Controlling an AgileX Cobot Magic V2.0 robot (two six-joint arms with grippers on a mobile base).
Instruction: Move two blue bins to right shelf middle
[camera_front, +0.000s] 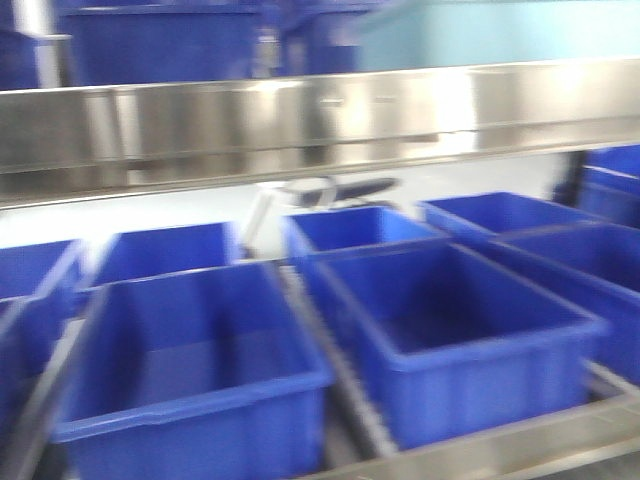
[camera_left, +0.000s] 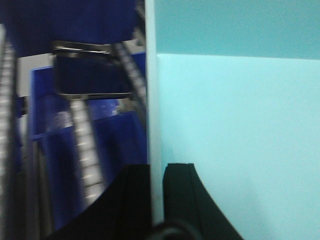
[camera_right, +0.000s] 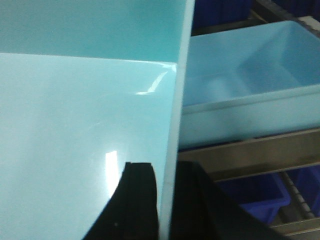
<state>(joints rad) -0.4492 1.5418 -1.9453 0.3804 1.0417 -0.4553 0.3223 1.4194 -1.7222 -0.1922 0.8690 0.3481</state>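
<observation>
I hold a light blue bin (camera_left: 240, 125) by two of its walls. My left gripper (camera_left: 156, 167) is shut on one thin wall (camera_left: 154, 100), one black finger on each side of it. Over on the other side, my right gripper (camera_right: 167, 167) is shut on the opposite wall (camera_right: 181, 75), and the bin's glossy inside (camera_right: 75, 110) fills the left of that view. Another light blue bin (camera_right: 250, 80) rests on a steel shelf rail (camera_right: 250, 152) just beyond. In the blurred front view a light blue patch (camera_front: 480, 30) shows at top right; neither gripper shows there.
A steel shelf beam (camera_front: 320, 115) crosses the front view. Below it, several dark blue bins (camera_front: 190, 370) (camera_front: 450, 330) stand on roller tracks (camera_front: 345, 390). More dark blue bins (camera_left: 80, 125) and a roller track (camera_left: 85, 150) lie to the left of the held wall. Dark blue bins (camera_right: 260, 195) sit under the steel rail.
</observation>
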